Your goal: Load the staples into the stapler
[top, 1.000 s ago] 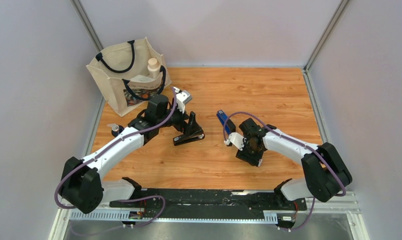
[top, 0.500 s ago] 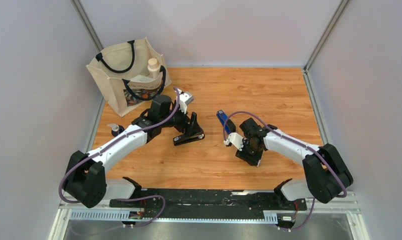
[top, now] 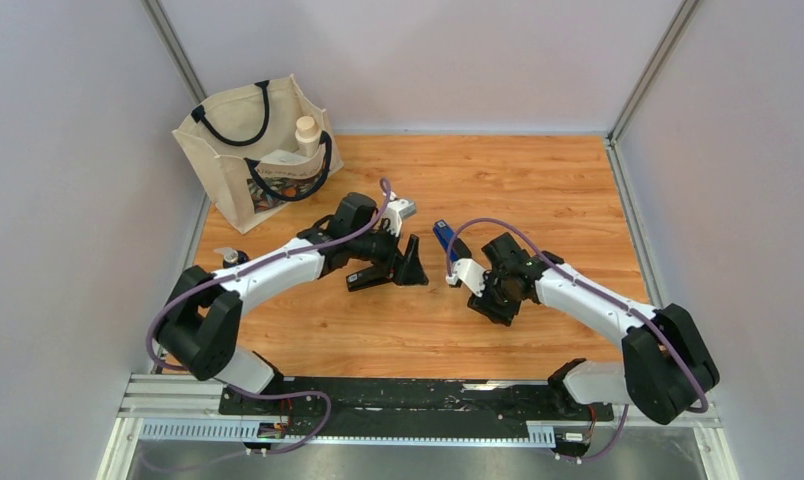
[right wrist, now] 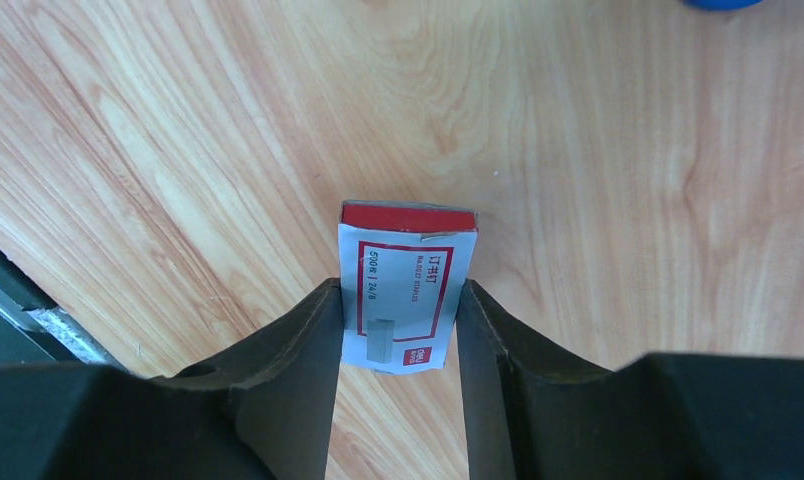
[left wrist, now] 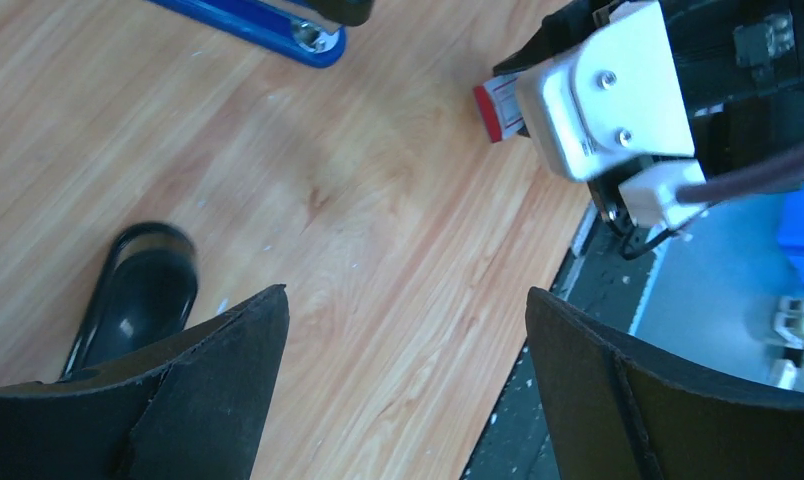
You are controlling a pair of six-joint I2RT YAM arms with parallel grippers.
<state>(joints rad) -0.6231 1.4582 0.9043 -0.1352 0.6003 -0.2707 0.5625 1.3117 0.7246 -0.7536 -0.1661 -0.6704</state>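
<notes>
Staples (right wrist: 406,285), the small white box with red print, sit clamped between the two dark fingers of the right tool (right wrist: 398,330) in the lower middle of the right wrist view, the red end pointing up the frame over the wooden surface (right wrist: 178,120). In the top view that tool (top: 475,283) lies just right of centre. The left tool (left wrist: 403,340) fills the bottom of its own view, fingers spread wide with nothing between them, only bare wood. Above them, at upper right, the staples (left wrist: 495,100) show as a red edge beside the right arm's white housing. Further up, at the top of the left wrist view, lies the blue stapler (left wrist: 253,25); in the top view the stapler (top: 445,241) is near centre, just above the right tool. A black stapler (top: 368,277) lies under the left arm. At upper left stands a canvas bag (top: 253,150).
</notes>
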